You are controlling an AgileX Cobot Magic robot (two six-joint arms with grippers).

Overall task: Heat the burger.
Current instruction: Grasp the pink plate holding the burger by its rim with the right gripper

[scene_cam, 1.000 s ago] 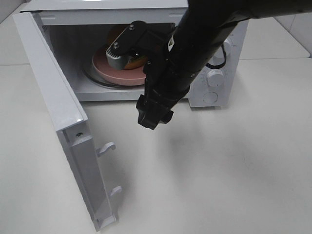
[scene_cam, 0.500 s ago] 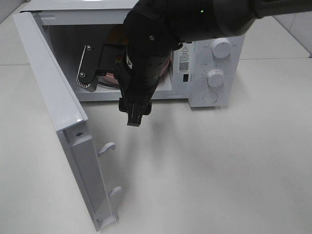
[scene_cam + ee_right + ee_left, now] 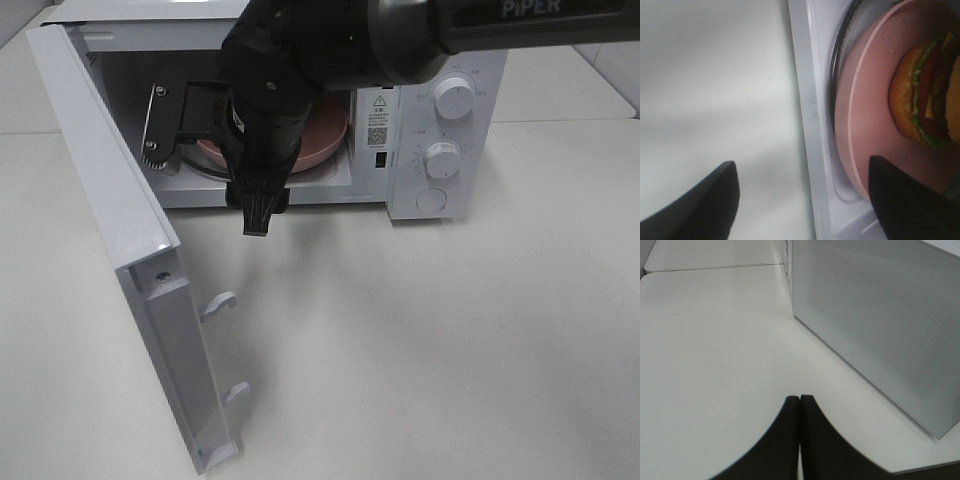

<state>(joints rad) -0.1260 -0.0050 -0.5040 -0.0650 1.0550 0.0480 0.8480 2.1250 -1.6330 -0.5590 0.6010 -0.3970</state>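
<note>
— Jaws of the right gripper (image 3: 801,167)?
— Gaping wide, gripping nothing, hanging at the microwave (image 3: 440,120) mouth; the left gripper (image 3: 800,407) is sitting pinched together, empty.
— Burger (image 3: 917,95)?
— Lying on the plate (image 3: 865,115) inside, upper centre of the high view.

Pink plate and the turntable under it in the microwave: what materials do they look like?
Pink plate: matte, faintly speckled, thick rounded rim; looks like melamine or plastic, possibly ceramic. Turntable: see-through with a dark glossy rim; probably glass.

Right hand (image 3: 806,202) has swung left, off the plate (image 3: 325,143).
</note>
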